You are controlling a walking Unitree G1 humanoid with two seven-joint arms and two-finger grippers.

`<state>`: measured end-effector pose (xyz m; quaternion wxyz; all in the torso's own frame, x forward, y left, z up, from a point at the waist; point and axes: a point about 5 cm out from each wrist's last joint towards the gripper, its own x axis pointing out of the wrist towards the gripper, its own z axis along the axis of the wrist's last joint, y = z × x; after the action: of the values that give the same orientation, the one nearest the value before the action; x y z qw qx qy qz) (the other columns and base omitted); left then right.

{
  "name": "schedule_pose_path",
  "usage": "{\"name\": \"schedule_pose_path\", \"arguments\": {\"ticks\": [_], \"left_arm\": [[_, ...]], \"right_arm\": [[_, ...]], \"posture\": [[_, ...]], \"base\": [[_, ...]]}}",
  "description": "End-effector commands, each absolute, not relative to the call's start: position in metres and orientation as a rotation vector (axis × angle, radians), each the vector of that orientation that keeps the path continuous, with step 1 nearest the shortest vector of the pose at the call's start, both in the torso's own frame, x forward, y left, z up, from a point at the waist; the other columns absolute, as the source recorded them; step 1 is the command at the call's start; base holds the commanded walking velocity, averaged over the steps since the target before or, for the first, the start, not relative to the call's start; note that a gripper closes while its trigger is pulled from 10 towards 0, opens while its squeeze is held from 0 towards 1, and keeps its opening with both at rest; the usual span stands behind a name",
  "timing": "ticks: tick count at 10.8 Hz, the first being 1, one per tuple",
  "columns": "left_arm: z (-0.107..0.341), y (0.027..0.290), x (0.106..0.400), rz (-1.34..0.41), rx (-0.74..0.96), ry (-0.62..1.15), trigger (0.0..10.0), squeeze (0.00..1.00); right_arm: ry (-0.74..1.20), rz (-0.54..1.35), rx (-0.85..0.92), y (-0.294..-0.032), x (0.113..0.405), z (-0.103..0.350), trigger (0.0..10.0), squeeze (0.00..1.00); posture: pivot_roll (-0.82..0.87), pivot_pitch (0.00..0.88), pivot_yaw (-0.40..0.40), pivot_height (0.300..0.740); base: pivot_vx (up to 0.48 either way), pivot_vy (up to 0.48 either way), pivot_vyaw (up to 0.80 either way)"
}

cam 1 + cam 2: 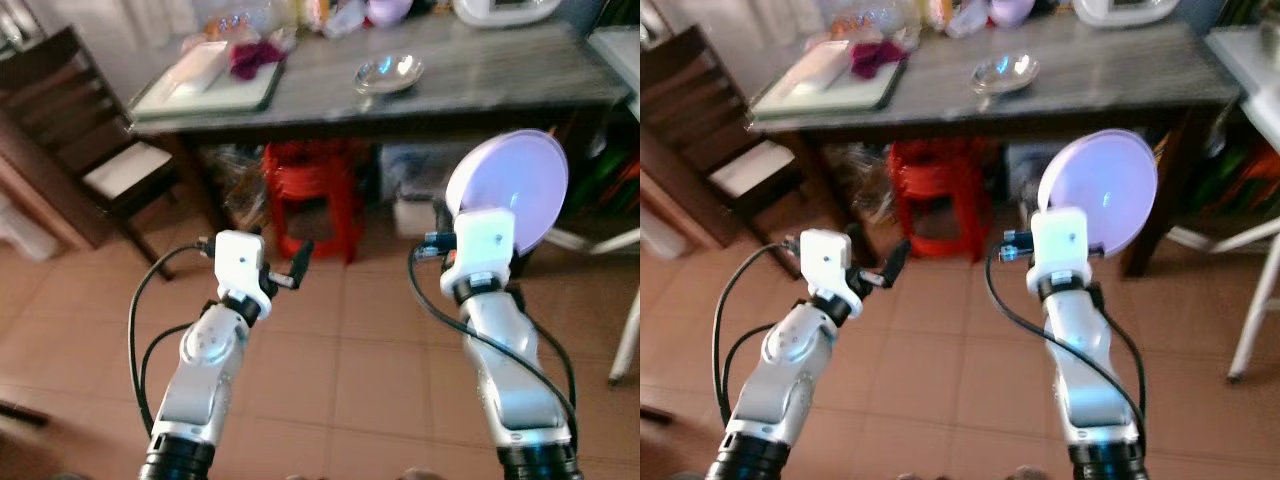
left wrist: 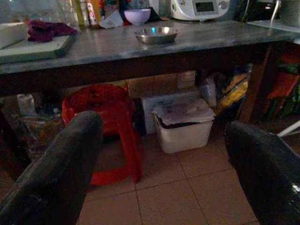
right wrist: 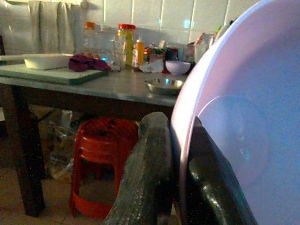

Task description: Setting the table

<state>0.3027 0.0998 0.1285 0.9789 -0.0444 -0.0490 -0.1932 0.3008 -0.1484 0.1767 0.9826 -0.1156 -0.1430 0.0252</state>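
R pincer (image 3: 176,173) on bowl (image 1: 510,185)

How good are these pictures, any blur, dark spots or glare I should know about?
Both eye views are soft and slightly blurred, the table washed pale with glare on the metal bowl. The left wrist view is dim, its fingers dark and out of focus. In the right wrist view the lilac bowl looms close and soft, reflecting a faint sheen.

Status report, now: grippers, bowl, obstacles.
Right gripper shut on lilac bowl, held on edge short of table. Left gripper open. Red stool under table.
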Motion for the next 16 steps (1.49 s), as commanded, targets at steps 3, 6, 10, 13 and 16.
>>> {"name": "schedule_pose_path", "arguments": {"ticks": [3, 6, 10, 13, 16], "left_arm": [[0.1311, 0.1039, 0.3025, -0.402, -0.071, -0.111, 10.0, 0.00], [0.1325, 0.1029, 0.3025, -0.417, -0.078, -0.123, 10.0, 0.00], [0.1330, 0.0999, 0.3016, -0.435, -0.093, -0.127, 10.0, 0.00], [0.1322, 0.0981, 0.3015, -0.443, -0.100, -0.125, 10.0, 0.00], [0.1324, 0.0968, 0.3026, -0.444, -0.102, -0.126, 10.0, 0.00]], "right_arm": [[-0.296, 0.045, -0.224, -0.1483, 0.2998, 0.1782, 10.0, 0.00], [-0.293, 0.044, -0.228, -0.1499, 0.2998, 0.1773, 10.0, 0.00], [-0.295, 0.045, -0.236, -0.1500, 0.2997, 0.1780, 10.0, 0.00], [-0.293, 0.046, -0.213, -0.1512, 0.3006, 0.1791, 10.0, 0.00], [-0.295, 0.054, -0.215, -0.1496, 0.3026, 0.1800, 10.0, 0.00]], "posture": [[-0.13, 0.120, 0.152, 0.740], [-0.14, 0.118, 0.151, 0.740], [-0.14, 0.114, 0.146, 0.740], [-0.15, 0.111, 0.138, 0.740], [-0.15, 0.104, 0.133, 0.740]], "base": [[0.000, 0.000, 0.00], [0.200, 0.000, 0.00], [0.446, 0.000, 0.00], [0.480, 0.000, 0.00], [0.480, 0.000, 0.00]]}}
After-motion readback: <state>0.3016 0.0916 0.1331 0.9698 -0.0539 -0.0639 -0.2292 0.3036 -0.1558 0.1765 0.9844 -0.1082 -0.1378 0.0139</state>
